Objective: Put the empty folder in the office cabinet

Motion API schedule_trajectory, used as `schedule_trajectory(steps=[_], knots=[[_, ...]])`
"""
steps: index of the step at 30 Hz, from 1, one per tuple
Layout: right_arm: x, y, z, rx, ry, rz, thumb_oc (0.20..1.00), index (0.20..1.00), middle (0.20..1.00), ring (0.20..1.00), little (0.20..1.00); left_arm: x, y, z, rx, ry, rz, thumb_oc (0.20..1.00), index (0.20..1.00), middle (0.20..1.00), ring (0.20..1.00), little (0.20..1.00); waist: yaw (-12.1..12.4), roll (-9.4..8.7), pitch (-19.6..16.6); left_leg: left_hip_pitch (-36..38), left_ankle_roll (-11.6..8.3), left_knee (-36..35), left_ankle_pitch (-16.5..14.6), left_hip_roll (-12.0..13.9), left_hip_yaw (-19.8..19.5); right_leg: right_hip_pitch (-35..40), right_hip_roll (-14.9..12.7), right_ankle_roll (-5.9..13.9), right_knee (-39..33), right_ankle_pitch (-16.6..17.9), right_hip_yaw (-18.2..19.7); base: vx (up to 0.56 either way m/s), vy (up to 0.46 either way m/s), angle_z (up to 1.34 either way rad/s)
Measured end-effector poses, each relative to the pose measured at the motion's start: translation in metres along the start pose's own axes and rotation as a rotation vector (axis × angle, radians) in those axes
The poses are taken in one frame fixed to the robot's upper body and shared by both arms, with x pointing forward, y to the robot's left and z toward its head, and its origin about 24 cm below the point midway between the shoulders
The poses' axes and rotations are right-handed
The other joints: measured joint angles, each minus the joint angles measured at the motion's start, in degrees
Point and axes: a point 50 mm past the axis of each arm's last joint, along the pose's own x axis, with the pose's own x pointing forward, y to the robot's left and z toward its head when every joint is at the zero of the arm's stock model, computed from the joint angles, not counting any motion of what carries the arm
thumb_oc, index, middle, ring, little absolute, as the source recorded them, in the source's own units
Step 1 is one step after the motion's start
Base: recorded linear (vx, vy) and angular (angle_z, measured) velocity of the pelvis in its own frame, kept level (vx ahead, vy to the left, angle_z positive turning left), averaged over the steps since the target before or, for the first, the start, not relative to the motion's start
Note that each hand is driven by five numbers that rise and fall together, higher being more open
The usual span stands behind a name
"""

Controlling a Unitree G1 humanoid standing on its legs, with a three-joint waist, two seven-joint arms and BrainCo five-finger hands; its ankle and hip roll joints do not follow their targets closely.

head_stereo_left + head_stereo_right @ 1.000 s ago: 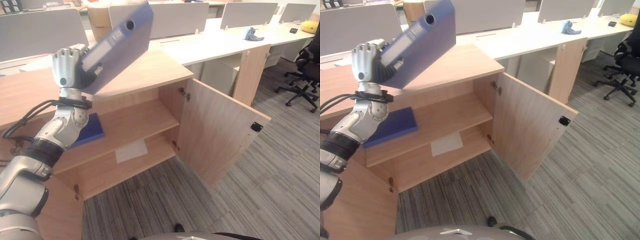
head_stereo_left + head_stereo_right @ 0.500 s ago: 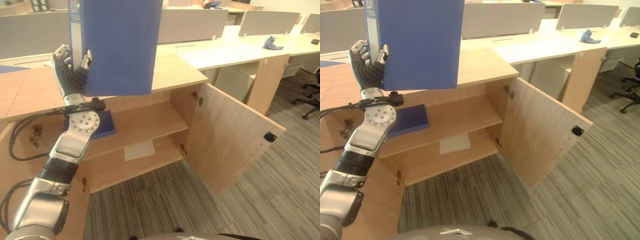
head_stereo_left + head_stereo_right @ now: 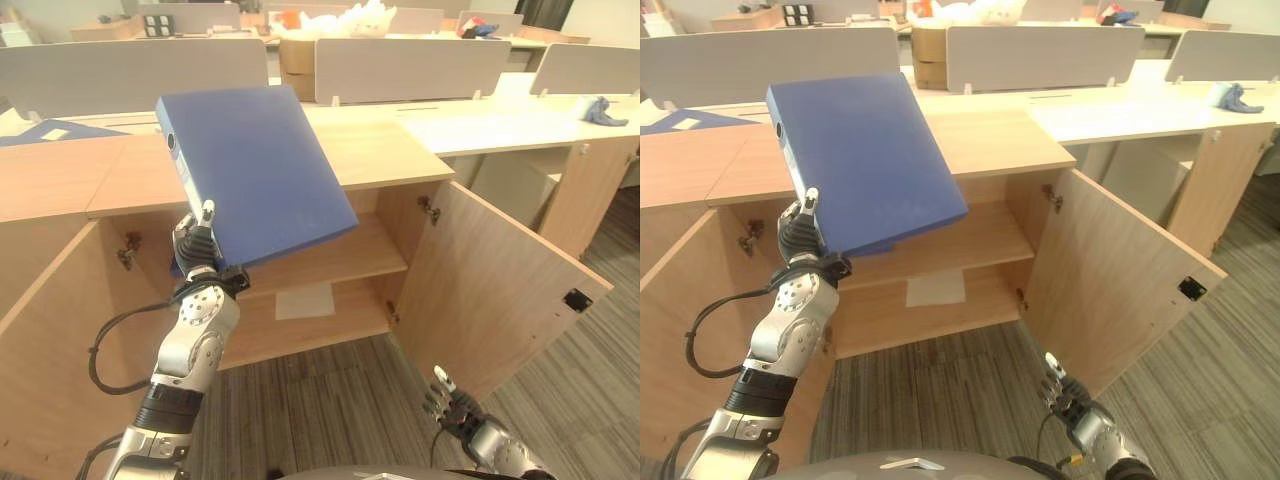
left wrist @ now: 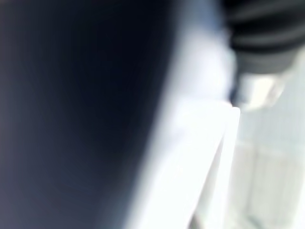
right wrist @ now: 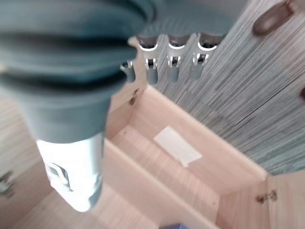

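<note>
The robot's left hand (image 3: pixel 197 240) grips the lower corner of a blue folder (image 3: pixel 255 175), fingers (image 3: pixel 810 203) curled against its cover, and holds it tilted in the air in front of the open office cabinet (image 3: pixel 300 160). The folder is a stiff, flat lever-arch binder with a matte cover and a round finger hole in its spine (image 3: pixel 171 141); its long axis runs up and away from the hand, spine to the left, and its far edge overlaps the cabinet's wood-grain top. Behind and below it lies the upper shelf (image 3: pixel 340 255), the likely landing spot, so the folder seems to need lowering and levelling to slide in. A pale sheet of paper (image 3: pixel 304 300) lies on the bottom shelf. The right-hand door (image 3: pixel 490 290) stands swung wide. Low at the right, over grey striped carpet (image 3: pixel 330 410), the right hand (image 3: pixel 447 401) is moving with its fingers relaxed and straight, well apart from the folder.
</note>
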Motion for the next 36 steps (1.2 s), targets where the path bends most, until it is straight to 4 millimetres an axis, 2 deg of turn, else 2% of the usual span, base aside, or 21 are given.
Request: schedule_trajectory(steps=[6,10,13,17,20,25,32,33,36], knots=[[0.004,0.069,0.063,-0.04,-0.172,0.25,1.0,1.0,1.0,1.0,1.0,-0.005,-0.003,-0.008,0.021,0.047,-0.103,0.2,0.2,0.2,0.2,0.2,0.9,-0.17,0.2,0.0,-0.01,0.0,0.0,0.0,-0.8,0.1,0.0,-0.02,0.0,0.0,-0.4,-0.01,0.001,0.02],[0.003,0.078,0.077,-0.054,-0.199,0.26,1.0,1.0,1.0,1.0,1.0,-0.008,-0.009,-0.014,0.04,0.086,-0.179,0.2,0.2,0.2,0.2,0.2,2.3,-0.53,0.8,0.0,-0.01,0.0,0.0,0.0,-1.0,0.2,0.1,-0.12,0.0,-0.1,-0.6,0.0,0.0,0.0],[0.0,0.087,0.08,-0.045,-0.186,0.295,1.0,1.0,1.0,1.0,1.0,-0.013,-0.004,-0.015,0.063,0.104,-0.224,0.2,0.2,0.2,0.2,0.2,2.5,-0.74,1.3,0.0,0.0,0.0,0.0,-0.1,-1.4,0.4,0.1,-0.22,0.0,-0.3,-1.0,0.0,-0.012,0.06],[-0.005,0.085,0.095,-0.05,-0.206,0.283,1.0,1.0,1.0,1.0,1.0,-0.018,-0.004,-0.022,0.064,0.16,-0.294,0.2,0.2,0.2,0.2,0.2,4.0,-0.88,1.4,0.1,0.01,0.0,0.1,-0.2,-2.5,1.0,0.1,-0.02,0.0,-0.9,-2.0,0.0,-0.013,0.14],[-0.007,0.104,0.117,-0.072,-0.251,0.333,1.0,1.0,1.0,1.0,1.0,-0.024,-0.001,-0.028,0.088,0.204,-0.343,0.2,0.2,0.2,0.2,0.2,4.3,-0.76,2.1,0.2,0.0,0.0,0.1,-0.1,-2.8,1.1,0.1,0.18,0.0,-0.9,-2.3,0.0,-0.008,0.02],[-0.013,0.147,0.154,-0.153,-0.343,0.427,1.0,1.0,1.0,1.0,1.0,-0.036,-0.011,-0.045,0.099,0.327,-0.476,0.2,0.2,0.2,0.2,0.2,5.4,-0.75,3.0,0.1,0.12,0.0,0.5,-0.2,-3.5,1.6,0.1,0.22,0.0,-1.0,-3.3,0.0,-0.003,0.06],[-0.017,0.174,0.172,-0.156,-0.377,0.485,1.0,1.0,1.0,1.0,1.0,-0.047,-0.01,-0.056,0.074,0.405,-0.522,0.2,0.2,0.2,0.2,0.2,6.7,-0.63,3.5,0.2,0.38,0.0,0.7,-0.4,-4.1,2.0,0.1,0.2,0.0,-1.0,-3.7,0.0,0.004,0.05],[-0.02,0.184,0.177,-0.16,-0.389,0.515,1.0,1.0,1.0,1.0,1.0,-0.048,-0.006,-0.055,0.076,0.418,-0.529,0.2,0.2,0.2,0.2,0.2,6.9,-0.61,4.4,0.2,0.35,0.0,0.7,-0.3,-4.3,2.2,0.1,0.44,0.0,-1.2,-4.0,0.0,0.013,0.08],[-0.019,0.187,0.174,-0.141,-0.356,0.532,1.0,1.0,1.0,1.0,1.0,-0.05,-0.002,-0.057,0.082,0.431,-0.523,0.2,0.2,0.2,0.2,0.2,7.7,-0.62,4.7,0.1,0.22,0.0,0.6,-0.5,-4.7,2.2,0.0,0.42,0.0,-1.3,-4.7,0.0,0.018,0.09]])
